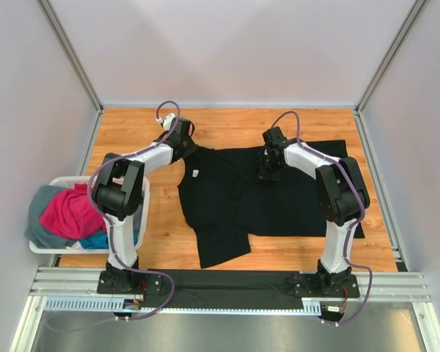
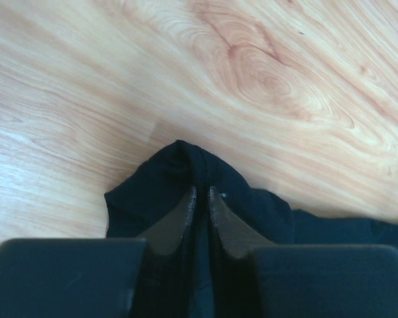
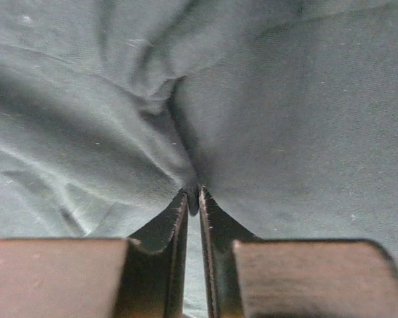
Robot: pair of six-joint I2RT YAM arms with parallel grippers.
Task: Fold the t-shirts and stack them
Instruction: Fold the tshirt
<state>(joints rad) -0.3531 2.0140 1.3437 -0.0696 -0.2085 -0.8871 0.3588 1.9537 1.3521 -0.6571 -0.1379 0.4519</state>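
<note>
The large black t-shirt point(image 1: 271, 205) lies spread on the wooden table, with one sleeve point(image 1: 220, 249) reaching toward the near edge. My left gripper point(image 1: 187, 147) is at its far left corner. In the left wrist view the left gripper point(image 2: 202, 192) has its jaws nearly together on a raised fold of black cloth point(image 2: 186, 162). My right gripper point(image 1: 268, 174) presses down near the middle of the shirt's far half. Close up, the right gripper point(image 3: 193, 193) pinches a small ridge of fabric point(image 3: 186, 165) at its tips. Pink point(image 1: 70, 213), blue point(image 1: 95, 240) and grey point(image 1: 40, 202) t-shirts sit in the basket.
A white slotted basket point(image 1: 44, 248) stands at the left table edge beside the left arm. Bare wood point(image 1: 227, 125) shows beyond the shirt, up to the back wall. Metal frame posts rise at both back corners, and a rail point(image 1: 227, 282) runs along the near edge.
</note>
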